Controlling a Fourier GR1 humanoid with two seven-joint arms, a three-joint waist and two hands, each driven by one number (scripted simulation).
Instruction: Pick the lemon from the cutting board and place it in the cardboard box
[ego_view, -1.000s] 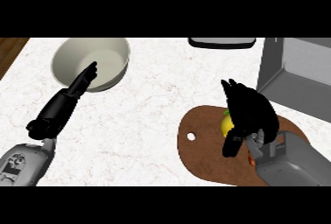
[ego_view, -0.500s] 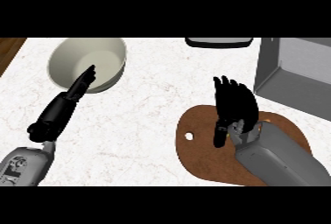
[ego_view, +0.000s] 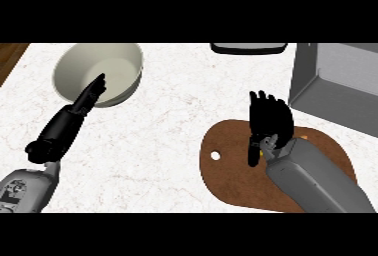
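- Head view looks steeply down on a white marbled tabletop (ego_view: 170, 125), with a strip of brown wood showing beyond its upper left corner.
- Brown oval cutting board (ego_view: 236, 185) lies on the tabletop; it has a small white hole on its left side, and this board serves as the landmark below.
- Right hand (ego_view: 269, 120) is over the board's upper middle, its grey forearm crossing the board from the lower right.
- Its fingers (ego_view: 260, 106) point up past the board's top rim and look straight and released, the thumb hanging down toward the board; nothing shows clasped in them.
- Only a small yellow sliver beside the thumb near the wrist shows of the lemon (ego_view: 299, 135), over the board's upper part; the hand hides the rest.
- Grey box (ego_view: 336, 85) stands just up and right of the board, its open side toward it.
- Pale round bowl (ego_view: 118, 65) sits well to the upper left of the board.
- Left hand (ego_view: 90, 95) lies over that bowl's lower rim, far left of the board, fingers straight and released, holding nothing.
- Dark flat object (ego_view: 247, 48) is cut off above the board.
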